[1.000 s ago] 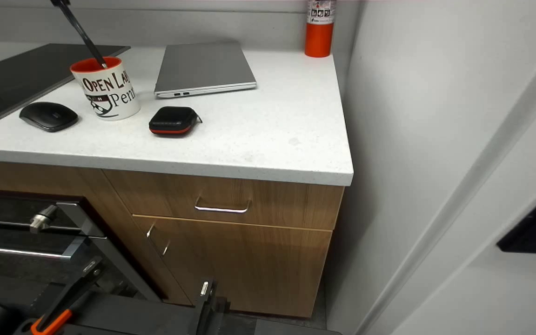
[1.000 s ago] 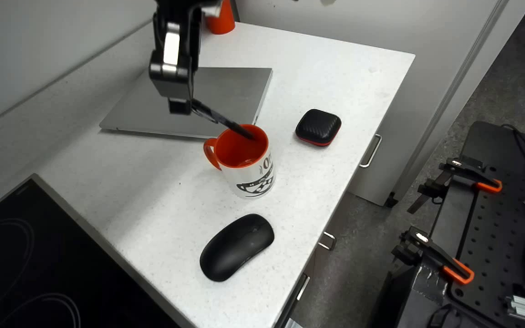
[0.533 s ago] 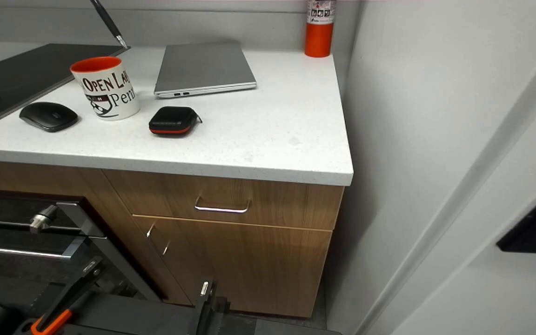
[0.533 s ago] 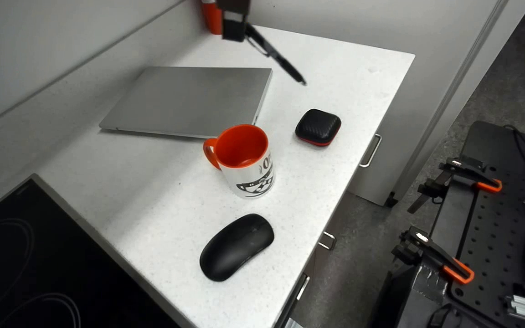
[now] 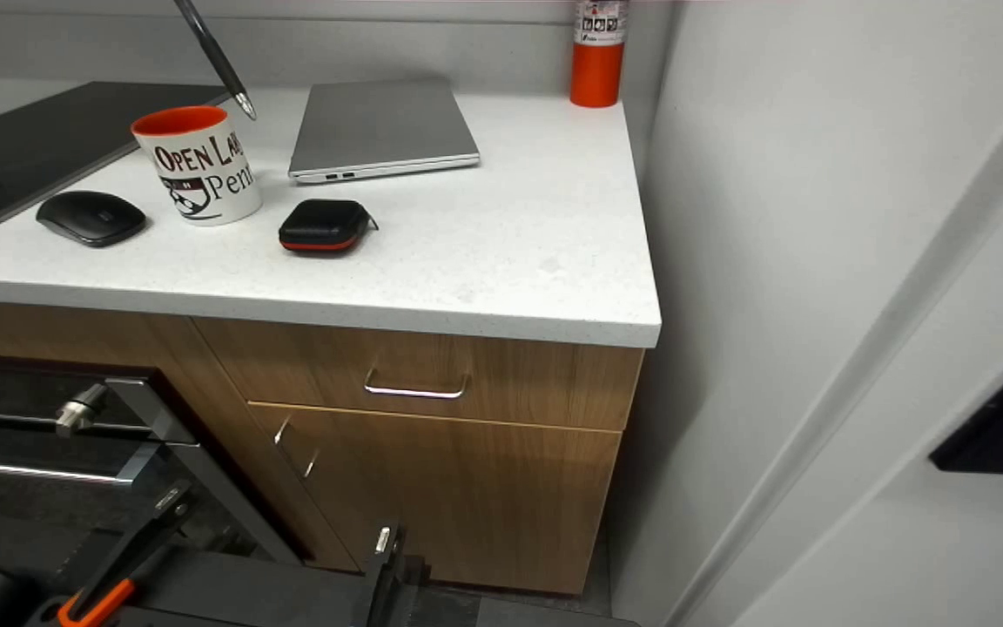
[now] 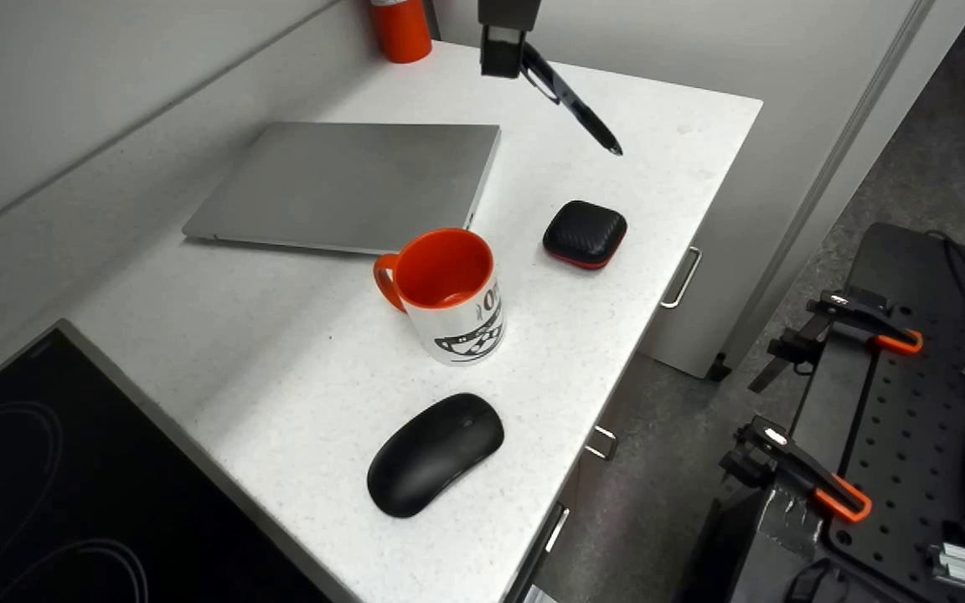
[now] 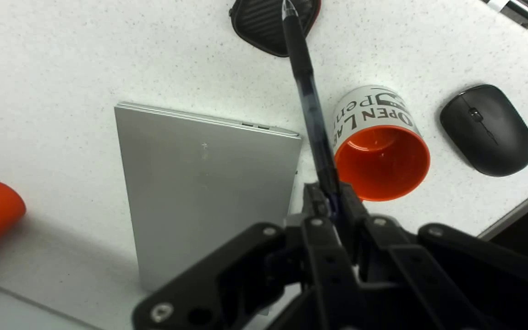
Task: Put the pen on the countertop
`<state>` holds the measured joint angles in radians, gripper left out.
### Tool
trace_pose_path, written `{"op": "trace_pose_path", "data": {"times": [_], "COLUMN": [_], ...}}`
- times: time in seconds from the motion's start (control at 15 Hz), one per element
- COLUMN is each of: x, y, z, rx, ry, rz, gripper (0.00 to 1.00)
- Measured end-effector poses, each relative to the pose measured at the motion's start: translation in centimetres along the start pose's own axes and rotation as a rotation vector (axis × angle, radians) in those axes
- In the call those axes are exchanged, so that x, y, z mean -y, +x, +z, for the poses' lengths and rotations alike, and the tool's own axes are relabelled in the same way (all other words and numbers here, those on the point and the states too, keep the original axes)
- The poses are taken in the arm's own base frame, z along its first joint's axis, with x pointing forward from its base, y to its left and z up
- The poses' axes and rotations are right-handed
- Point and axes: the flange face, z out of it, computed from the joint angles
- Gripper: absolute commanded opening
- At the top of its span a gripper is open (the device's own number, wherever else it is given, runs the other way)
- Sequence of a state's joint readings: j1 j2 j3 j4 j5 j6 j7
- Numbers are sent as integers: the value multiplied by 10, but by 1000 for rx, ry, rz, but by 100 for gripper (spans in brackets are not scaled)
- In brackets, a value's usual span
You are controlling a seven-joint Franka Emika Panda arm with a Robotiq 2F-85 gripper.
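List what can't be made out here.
Pen, held end: wrist view, hidden by the blurred tool.
Laptop, one corner: wrist view, hidden by the tool.
Black case, one side: wrist view, cut off by the top edge.
Red cylinder, top: both exterior views, cut off by the top edge.
Its label, fine print: in an exterior view, too small.

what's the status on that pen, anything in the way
Gripper shut on pen. Pen tilted, aloft over countertop. Mug, laptop, black case could crowd set-down.
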<state>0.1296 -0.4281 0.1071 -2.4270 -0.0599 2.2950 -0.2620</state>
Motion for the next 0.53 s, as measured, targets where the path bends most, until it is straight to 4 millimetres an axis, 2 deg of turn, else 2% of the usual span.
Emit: {"op": "trace_pose_path", "data": {"times": [0.2,0.33,0.53], "x": [0,-7,-47], "y": [0,-2,-15], "z": [0,5,22], "rx": [0,11,53], "ry": [0,-1,-45], "rz": [0,18,86], "gripper": [0,0,0]}}
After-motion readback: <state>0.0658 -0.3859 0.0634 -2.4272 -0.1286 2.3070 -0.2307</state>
